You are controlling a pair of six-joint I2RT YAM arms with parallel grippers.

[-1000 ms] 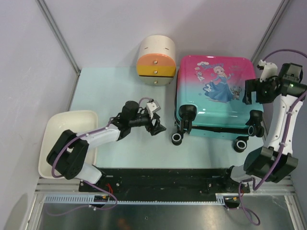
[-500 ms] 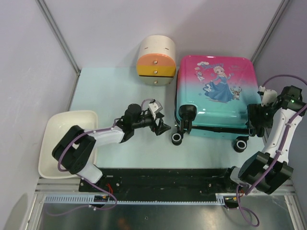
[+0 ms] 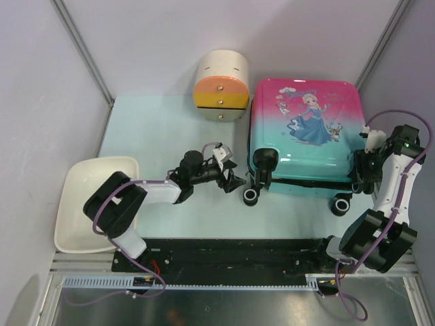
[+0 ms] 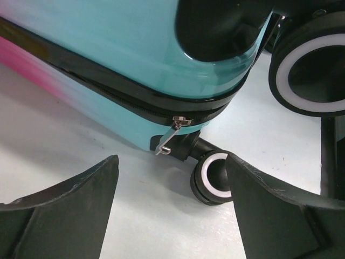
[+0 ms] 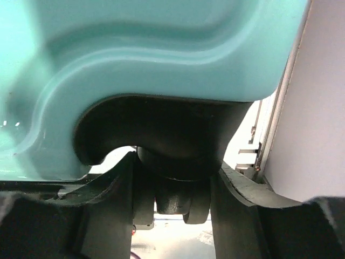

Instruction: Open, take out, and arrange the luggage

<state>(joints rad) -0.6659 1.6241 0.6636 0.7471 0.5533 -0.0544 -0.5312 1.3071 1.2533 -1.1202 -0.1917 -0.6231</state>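
While shut, luggage (image 3: pixel 306 136) beside left tool (image 3: pixel 232 180)

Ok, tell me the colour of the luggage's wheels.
The wheels are black with a white ring, clearest in the left wrist view.

The top view looks down on the whole tabletop (image 3: pixel 156 129). Both wrist views sit close, facing the suitcase's (image 3: pixel 304 129) wheels (image 4: pixel 211 177).
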